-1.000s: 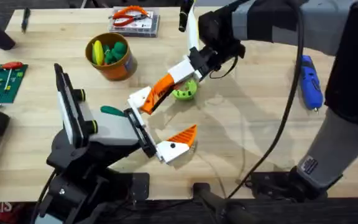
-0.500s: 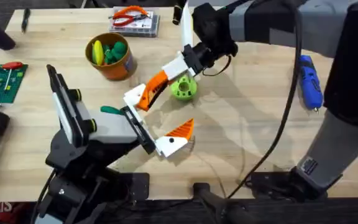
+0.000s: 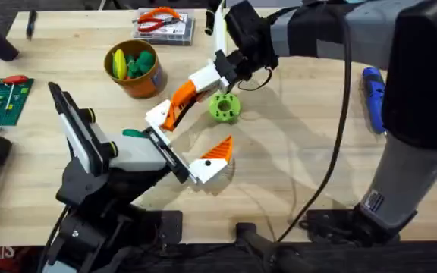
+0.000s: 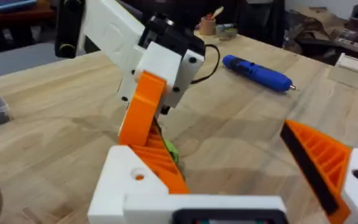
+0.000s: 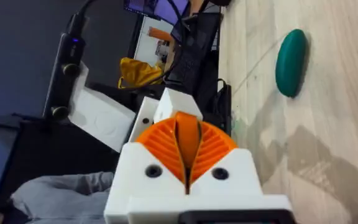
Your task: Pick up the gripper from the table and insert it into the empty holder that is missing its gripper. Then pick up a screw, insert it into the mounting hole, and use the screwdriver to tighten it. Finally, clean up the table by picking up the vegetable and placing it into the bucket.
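Dark-green vegetable (image 3: 224, 107), blue screwdriver (image 3: 372, 89), orange-brown bucket (image 3: 139, 82) with yellow rim, pale plank-grained bench (image 3: 294, 174)

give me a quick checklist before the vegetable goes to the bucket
1. Vegetable lying free on the table: ok.
2. Right end effector open for a grasp: not ok, its orange pads are pressed together.
3. Left end effector open: ok.
4. Either end effector around the vegetable: not ok, both are beside it.
5. Bucket upright: ok.
6. Room in the bucket: cannot tell, toy pieces already sit inside.

Blue screwdriver (image 4: 257, 71) on wooden table (image 4: 55, 130)
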